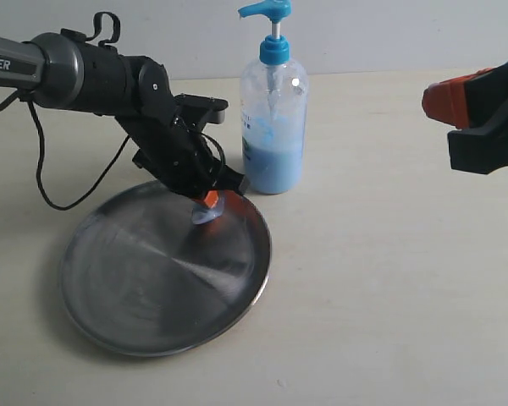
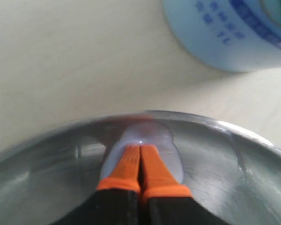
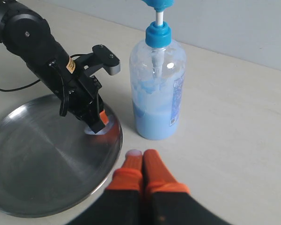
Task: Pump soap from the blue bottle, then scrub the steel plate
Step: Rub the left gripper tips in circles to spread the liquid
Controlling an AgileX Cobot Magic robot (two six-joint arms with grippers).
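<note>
The soap [image 1: 205,217] lay as a pale blob on the steel plate [image 1: 144,288], at the rim beside the blue bottle [image 1: 273,127]. We found the left gripper [image 1: 210,200], jaws together, tip in that blob; the bare plate extended away from the bottle. The right gripper [image 3: 143,161], closed empty, stood apart.

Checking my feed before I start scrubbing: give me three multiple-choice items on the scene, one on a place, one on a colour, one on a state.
1. Where is the soap?
A: on the steel plate, at the rim beside the blue bottle
B: at the plate's centre
C: none visible

2. Pump head colour?
A: white
B: blue
C: orange

3. Left fingers?
A: wide open
B: shut, tips in the soap
C: shut on the pump

Answers:
1 A, the exterior view shows the blob at that rim.
2 B, it is bright blue.
3 B, the left wrist view shows them together in the blob.
</note>
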